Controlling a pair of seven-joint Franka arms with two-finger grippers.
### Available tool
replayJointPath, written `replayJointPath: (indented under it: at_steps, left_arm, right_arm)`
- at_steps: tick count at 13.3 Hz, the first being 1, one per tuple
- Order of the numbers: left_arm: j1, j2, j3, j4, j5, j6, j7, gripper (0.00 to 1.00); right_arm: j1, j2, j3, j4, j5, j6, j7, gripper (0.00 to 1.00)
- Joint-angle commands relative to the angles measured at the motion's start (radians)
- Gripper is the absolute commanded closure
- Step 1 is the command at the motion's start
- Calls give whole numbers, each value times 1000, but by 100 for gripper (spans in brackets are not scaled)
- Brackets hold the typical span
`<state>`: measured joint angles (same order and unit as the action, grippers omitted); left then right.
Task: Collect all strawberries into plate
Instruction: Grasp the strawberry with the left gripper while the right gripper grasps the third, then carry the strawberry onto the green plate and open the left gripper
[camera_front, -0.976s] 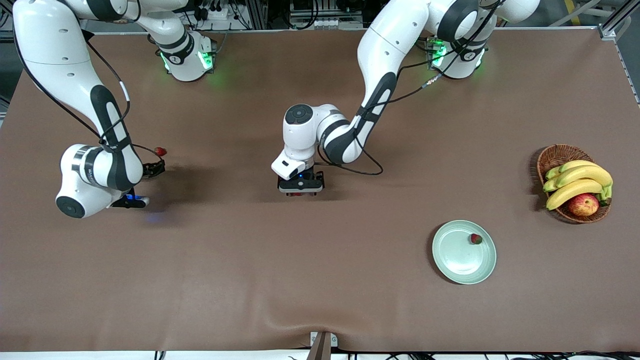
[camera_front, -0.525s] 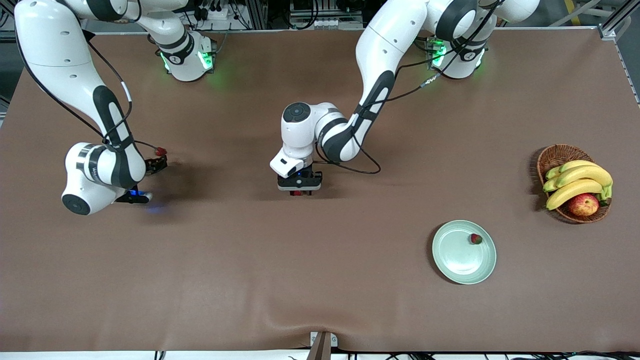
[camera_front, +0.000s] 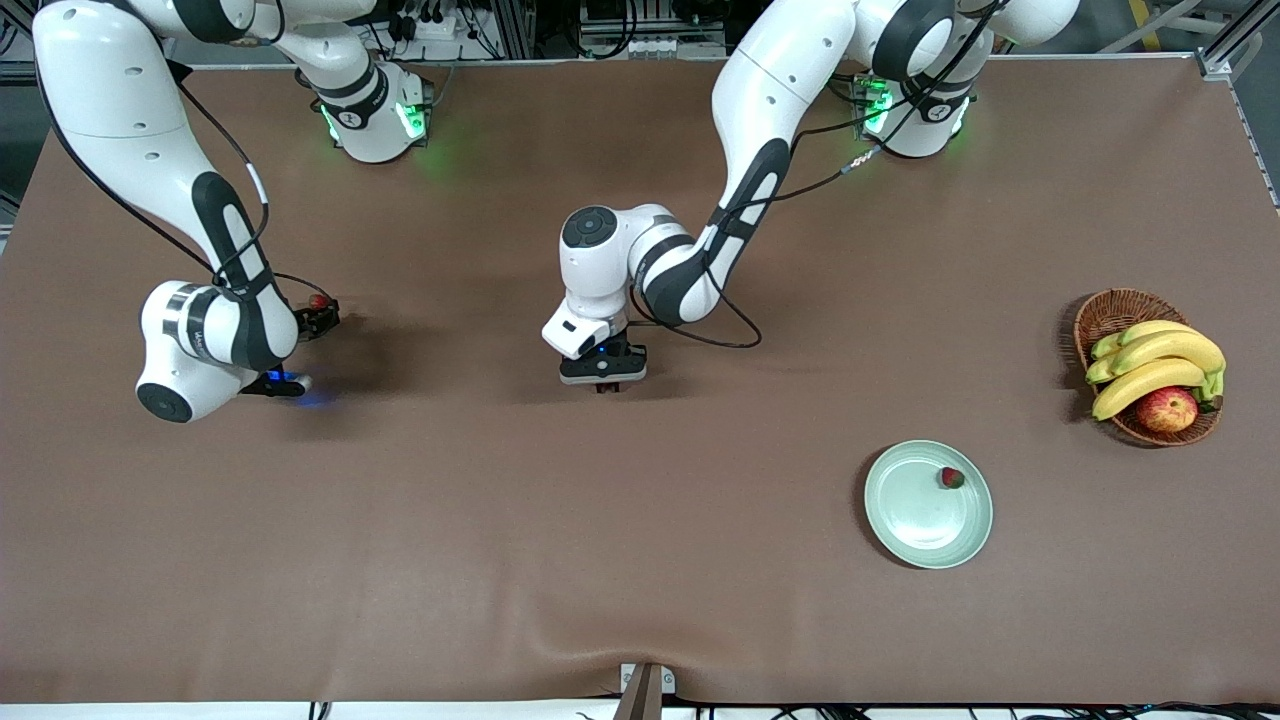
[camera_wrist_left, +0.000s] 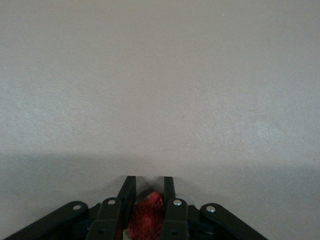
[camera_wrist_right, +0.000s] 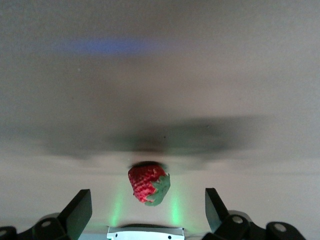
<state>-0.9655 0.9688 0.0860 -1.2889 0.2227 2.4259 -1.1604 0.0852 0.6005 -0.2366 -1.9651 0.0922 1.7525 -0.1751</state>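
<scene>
The strawberry (camera_wrist_left: 149, 216) pinched in the left gripper (camera_wrist_left: 149, 200) looks light and soft, so it likely bruises under a hard squeeze; its bumpy red flanks are the place to hold it, and that is where the narrowed jaws press, low over the middle of the desk (camera_front: 640, 560). It is small and bright red, though its cap is hidden here.

A second strawberry (camera_wrist_right: 148, 184) lies on the desk at the right arm's end, red with a green leafy cap turned to one side. The right gripper (camera_wrist_right: 145, 212) hangs low around it with jaws spread wide, one finger on either side and neither touching. From the front it shows only as a red speck (camera_front: 318, 301) by the wrist (it may be partly covered).

The third strawberry (camera_front: 952, 478) already sits in the pale mint-green plate (camera_front: 905, 510), a little off-centre, toward the far side. Farther from the front camera than the plate stands a wicker basket (camera_front: 1110, 312) with bananas (camera_front: 1155, 365) and an apple (camera_front: 1166, 410).
</scene>
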Motion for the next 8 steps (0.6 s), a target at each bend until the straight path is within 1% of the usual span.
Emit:
replayJointPath:
  at_steps: [1,3,4,5,6,8]
  left_arm:
    - [22,-50,8,0,-31,-44,-15,100]
    - [89,-117,8,-4,-65,-109,-22,100]
    - [149,-155,8,-10,-78,-152,-50,100]
    - [222,-191,6,-18,-82,-175,-73,100]
    - [299,-206,1,-18,-86,-186,-96,100]
    - [437,-217,1,-27,-95,-195,-120,100]
  right_arm:
    - [-13,-12,8,-28,-22,38,-1,3]
    - [-12,-10,8,-28,-22,39,-1,9]
    - [-10,-10,8,-28,-22,38,-1,11]
    - [-12,-8,8,-31,-22,36,-1,16]
    - [-12,-8,10,-40,-22,36,-1,20]
    - [-10,-8,10,-41,-22,36,-1,22]
